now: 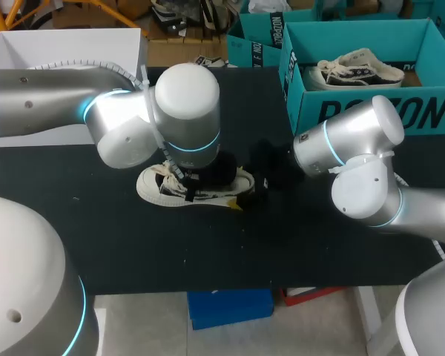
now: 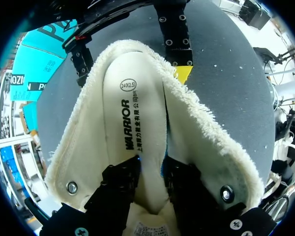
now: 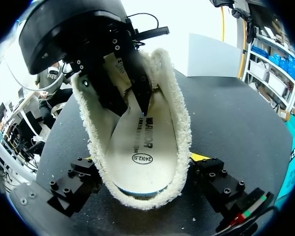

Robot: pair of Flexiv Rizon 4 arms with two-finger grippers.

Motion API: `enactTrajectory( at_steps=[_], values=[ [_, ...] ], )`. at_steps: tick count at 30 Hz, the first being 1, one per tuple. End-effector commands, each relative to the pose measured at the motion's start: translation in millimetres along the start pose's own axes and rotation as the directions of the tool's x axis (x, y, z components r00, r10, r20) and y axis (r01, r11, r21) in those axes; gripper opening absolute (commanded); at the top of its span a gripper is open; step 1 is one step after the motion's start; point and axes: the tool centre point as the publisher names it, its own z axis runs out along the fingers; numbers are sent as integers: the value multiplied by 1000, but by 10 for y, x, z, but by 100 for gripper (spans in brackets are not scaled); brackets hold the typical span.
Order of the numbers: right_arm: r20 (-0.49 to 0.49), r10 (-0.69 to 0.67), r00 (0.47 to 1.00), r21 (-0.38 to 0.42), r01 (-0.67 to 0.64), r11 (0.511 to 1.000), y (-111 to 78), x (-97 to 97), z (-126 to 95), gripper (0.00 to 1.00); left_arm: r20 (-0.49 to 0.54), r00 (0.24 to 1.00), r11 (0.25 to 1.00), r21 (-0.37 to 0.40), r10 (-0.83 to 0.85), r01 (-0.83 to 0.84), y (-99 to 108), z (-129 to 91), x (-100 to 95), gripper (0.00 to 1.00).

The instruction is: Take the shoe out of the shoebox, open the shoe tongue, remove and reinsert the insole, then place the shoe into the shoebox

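Observation:
A white shoe with fleece lining lies on the black table, toe to the left. My left gripper reaches down into the shoe's mouth and is shut on the white printed insole, which narrows between its black fingers. The left wrist hides that gripper in the head view. My right gripper straddles the heel, one finger pressed to each side of the shoe, holding it. The teal shoebox stands at the back right with another shoe inside.
A white open box stands at the back left. A second teal box stands behind the first. The black mat runs on in front of the shoe to the table's front edge.

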Motion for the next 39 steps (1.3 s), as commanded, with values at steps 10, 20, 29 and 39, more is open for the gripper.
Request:
enactTrajectory(
  at_steps=[10, 20, 29, 39],
  values=[
    [2, 2, 1000, 2, -2, 1000, -20, -5, -11, 0, 161, 987, 1000, -15, 19, -17, -13, 837, -335, 31],
    [2, 2, 1000, 2, -2, 1000, -20, -5, -11, 0, 85, 996, 999, 38, 29, -32, -66, 812, -336, 0],
    [2, 2, 1000, 2, -2, 1000, -20, -5, -11, 0, -74, 996, 988, 145, 56, -45, -63, 580, -183, 0],
    [2, 2, 1000, 2, -2, 1000, -20, -5, -11, 0, -182, 979, 971, 233, 91, -47, -163, 193, -58, 0]
  ],
)
